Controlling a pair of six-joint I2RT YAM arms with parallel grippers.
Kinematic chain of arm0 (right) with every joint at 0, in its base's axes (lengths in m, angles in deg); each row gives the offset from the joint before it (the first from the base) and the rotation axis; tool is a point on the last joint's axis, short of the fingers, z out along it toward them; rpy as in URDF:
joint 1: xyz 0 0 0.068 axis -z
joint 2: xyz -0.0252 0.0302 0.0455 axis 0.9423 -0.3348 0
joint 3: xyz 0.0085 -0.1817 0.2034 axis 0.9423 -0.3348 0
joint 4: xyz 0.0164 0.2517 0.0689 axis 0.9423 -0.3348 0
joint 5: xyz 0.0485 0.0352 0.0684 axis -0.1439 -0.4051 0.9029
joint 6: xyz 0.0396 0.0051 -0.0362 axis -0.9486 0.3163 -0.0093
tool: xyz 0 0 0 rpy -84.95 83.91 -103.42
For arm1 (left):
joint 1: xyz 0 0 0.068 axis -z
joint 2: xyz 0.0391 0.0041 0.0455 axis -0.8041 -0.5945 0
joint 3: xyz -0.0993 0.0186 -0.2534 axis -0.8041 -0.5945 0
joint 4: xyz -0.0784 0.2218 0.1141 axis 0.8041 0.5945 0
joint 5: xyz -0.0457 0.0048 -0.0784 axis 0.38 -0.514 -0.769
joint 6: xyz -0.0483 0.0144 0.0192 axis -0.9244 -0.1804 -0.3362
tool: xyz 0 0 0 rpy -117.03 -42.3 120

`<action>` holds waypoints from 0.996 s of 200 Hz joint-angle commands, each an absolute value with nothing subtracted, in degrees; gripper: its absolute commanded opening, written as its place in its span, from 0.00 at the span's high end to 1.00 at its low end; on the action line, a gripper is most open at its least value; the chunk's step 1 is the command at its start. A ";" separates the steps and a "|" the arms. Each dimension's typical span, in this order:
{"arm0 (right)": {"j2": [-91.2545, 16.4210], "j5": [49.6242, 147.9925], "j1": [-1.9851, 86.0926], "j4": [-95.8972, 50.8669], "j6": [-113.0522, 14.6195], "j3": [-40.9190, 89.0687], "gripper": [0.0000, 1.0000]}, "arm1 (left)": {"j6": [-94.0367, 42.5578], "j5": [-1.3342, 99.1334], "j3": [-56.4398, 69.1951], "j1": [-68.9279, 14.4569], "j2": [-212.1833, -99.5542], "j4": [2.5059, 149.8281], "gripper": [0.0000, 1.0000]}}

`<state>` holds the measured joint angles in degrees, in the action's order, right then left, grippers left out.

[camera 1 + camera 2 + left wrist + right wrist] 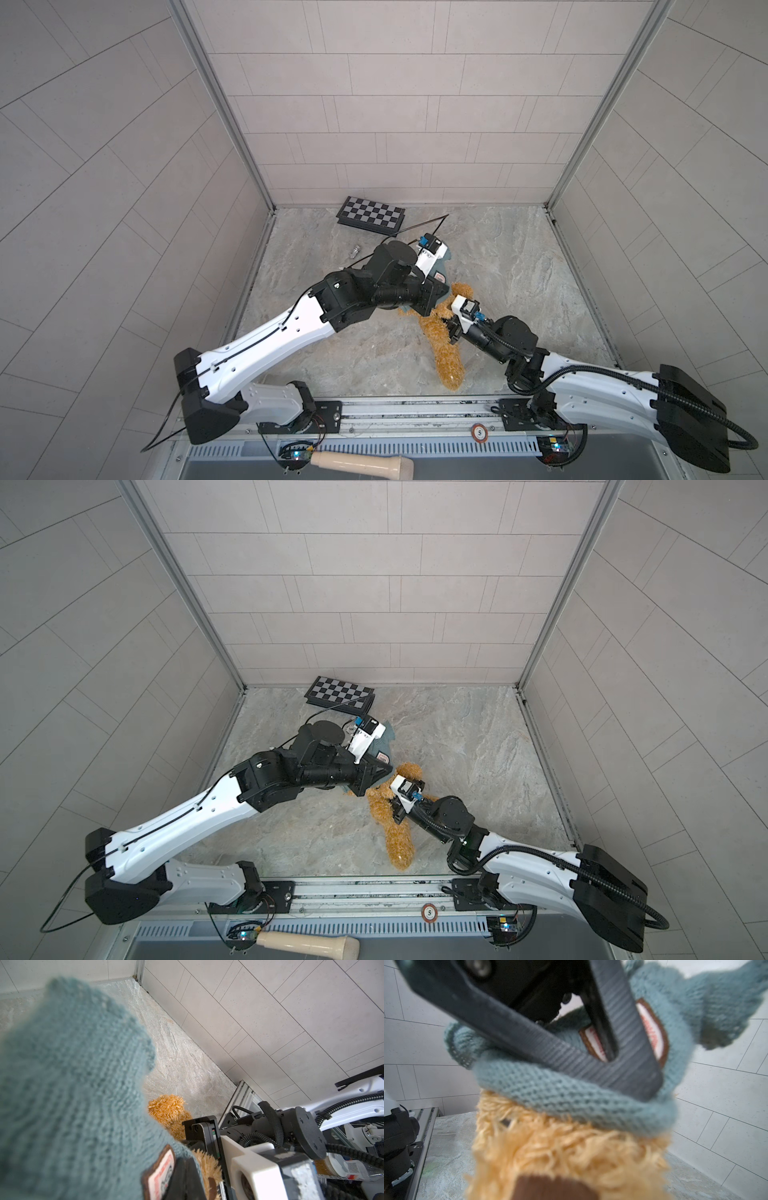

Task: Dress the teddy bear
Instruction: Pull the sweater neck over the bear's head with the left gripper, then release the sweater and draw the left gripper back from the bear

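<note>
Teal sweater (571, 1101) in closed left jaws; right jaws grip half-hidden teddy bear (446, 357).

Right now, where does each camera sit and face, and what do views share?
Top view: overhead, facing down on teddy bear; left arm and right arm show.
Top view: alongside, same aim; chessboard behind.
Left wrist: on left arm, facing teal sweater, right arm.
Right wrist: on right arm, facing left tool clamped on sweater.
All share bear and sweater.
</note>
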<state>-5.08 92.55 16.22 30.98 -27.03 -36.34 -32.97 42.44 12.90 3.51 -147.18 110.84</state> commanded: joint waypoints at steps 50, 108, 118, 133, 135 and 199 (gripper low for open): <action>-3.45 95.36 15.77 47.03 -26.79 -34.37 1.00 | -34.76 39.22 12.53 5.21 -150.56 117.37 1.00; -0.91 99.61 15.77 43.47 -26.81 -35.33 1.00 | -33.27 38.37 16.41 4.52 -146.70 116.18 0.68; -0.28 99.61 15.77 42.79 -26.53 -35.58 1.00 | -33.01 38.41 16.80 4.01 -146.26 116.50 0.66; 0.40 99.32 15.72 41.97 -26.00 -35.78 1.00 | -33.04 37.79 16.82 3.36 -145.39 115.96 0.65; 0.43 99.22 15.76 41.81 -25.87 -35.87 1.00 | -33.11 37.66 16.75 3.21 -145.32 115.87 0.65; -0.45 98.11 15.77 38.98 -25.36 -35.96 1.00 | -34.43 32.30 16.93 1.39 -142.19 109.55 0.59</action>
<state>-1.62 96.83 16.20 32.86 -26.98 -36.75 -34.17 33.67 16.22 2.61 -143.90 111.63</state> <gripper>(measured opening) 0.108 0.404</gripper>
